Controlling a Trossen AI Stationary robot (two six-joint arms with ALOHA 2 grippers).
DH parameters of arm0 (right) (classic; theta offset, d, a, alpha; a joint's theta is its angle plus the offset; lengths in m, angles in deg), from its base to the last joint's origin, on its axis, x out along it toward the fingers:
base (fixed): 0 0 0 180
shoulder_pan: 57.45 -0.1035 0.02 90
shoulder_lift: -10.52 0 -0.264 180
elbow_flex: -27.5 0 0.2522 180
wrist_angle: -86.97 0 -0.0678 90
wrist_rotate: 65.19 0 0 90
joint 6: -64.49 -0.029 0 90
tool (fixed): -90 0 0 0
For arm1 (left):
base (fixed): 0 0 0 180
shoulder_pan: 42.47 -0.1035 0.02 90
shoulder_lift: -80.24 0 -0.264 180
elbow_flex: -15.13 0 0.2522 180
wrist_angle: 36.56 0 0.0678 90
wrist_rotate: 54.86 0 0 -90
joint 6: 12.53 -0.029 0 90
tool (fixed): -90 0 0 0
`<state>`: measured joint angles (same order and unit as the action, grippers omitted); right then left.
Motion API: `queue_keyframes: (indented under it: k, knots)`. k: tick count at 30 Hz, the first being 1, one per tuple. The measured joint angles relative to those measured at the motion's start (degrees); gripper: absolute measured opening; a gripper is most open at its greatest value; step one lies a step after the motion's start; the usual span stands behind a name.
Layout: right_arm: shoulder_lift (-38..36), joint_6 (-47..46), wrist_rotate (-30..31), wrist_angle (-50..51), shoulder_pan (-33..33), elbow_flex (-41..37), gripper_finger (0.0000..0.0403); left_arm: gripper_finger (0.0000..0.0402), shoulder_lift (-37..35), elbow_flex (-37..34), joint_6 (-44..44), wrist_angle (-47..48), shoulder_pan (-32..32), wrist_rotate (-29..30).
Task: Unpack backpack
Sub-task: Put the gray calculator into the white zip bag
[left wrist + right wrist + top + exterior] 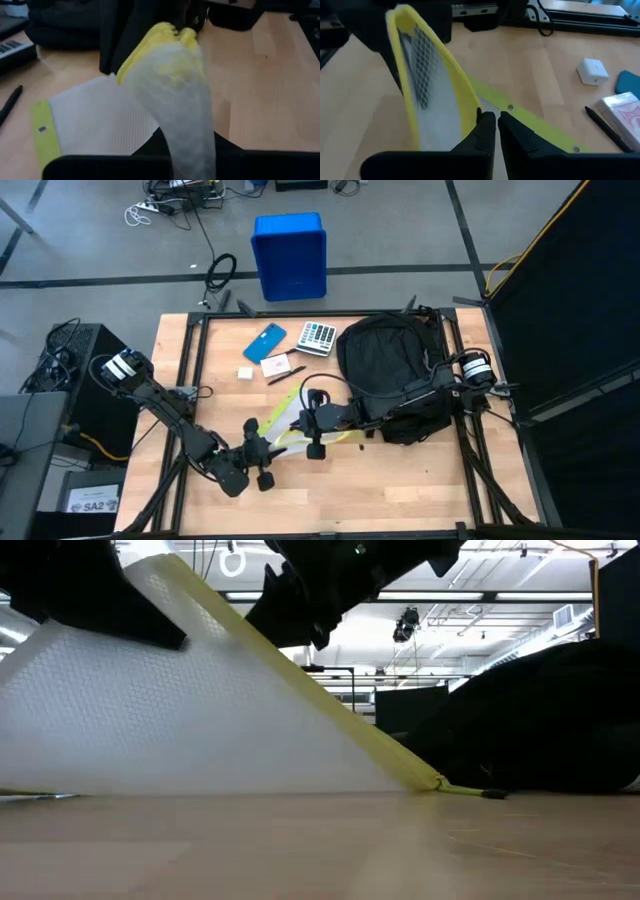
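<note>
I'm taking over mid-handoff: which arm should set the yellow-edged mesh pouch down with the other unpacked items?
Left, probably. The left end effector is shut on the mesh pouch. The right end effector, also pinching it, lies beside the backpack.

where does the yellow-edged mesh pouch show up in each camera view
High view: mesh pouch low centre, between left gripper and right gripper.
Low view: pouch fills the left half, tilted, one corner on the table.
Left wrist view: pouch centre, pinched at its white mesh.
Right wrist view: pouch left of centre, held at the edge.
Shared landmark: backpack, in all but the right wrist view.
</note>
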<state>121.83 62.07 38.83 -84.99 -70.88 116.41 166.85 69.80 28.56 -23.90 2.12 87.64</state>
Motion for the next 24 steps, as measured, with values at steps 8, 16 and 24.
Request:
queue_keyframes:
  k: [8, 16, 24]
  knots:
    - [-0.1, 3.0, 3.3, 2.9, 0.0, 0.0, 0.0016, 0.0, 0.0, 0.0, 1.1, 2.9, 2.4, -0.7]
    - [-1.2, 8.9, 26.4, 11.8, 1.0, 0.0, 0.0056, 0.0, 0.0, 0.0, 1.1, 3.2, 3.5, 0.0]
    - [-1.2, 6.7, 20.2, 14.7, 12.9, 0.0, 0.0137, 0.0, 0.0, 0.0, 1.1, 3.2, 3.5, 0.0]
